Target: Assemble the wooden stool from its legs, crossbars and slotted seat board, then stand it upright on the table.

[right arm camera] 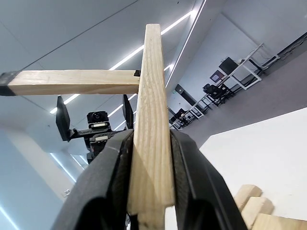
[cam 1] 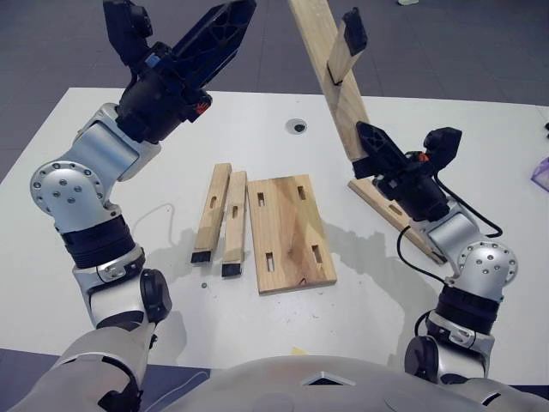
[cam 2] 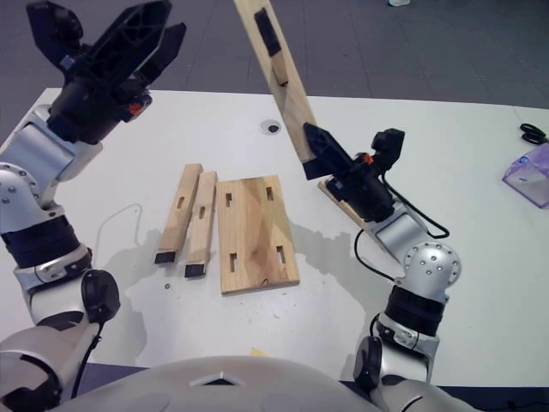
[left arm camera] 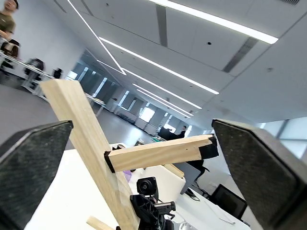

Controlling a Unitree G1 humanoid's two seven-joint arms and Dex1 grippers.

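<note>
1. Stool leg (cam 1: 330, 81) is clamped near its lower end between the closed fingers of the right gripper (cam 1: 367, 142) and is held raised above the table (cam 1: 480, 154).
2. A crossbar (cam 1: 343, 53) is set into the leg well beyond the right gripper, near the middle of the leg's length. How deeply it is seated cannot be judged from these views.
3. The left gripper (cam 2: 101, 30) is held wide open and empty, raised and facing the leg, with the crossbar in line between its fingers but well apart from them.
4. Slippage is judged the main risk: the leg is gripped far from the crossbar, so it could pivot in the fingers.
5. A loose joint could let the crossbar drop out, and a misaligned closing of the left gripper could knock it free.
6. The leg's long axis runs steeply up and away from the right gripper. The crossbar lies across it, black-capped end free.
7. Below both grippers, the slotted seat board (cam 1: 290, 232) and two loose bars (cam 1: 221, 215) are laid flat, and another piece (cam 1: 386, 215) lies under the right gripper.
</note>
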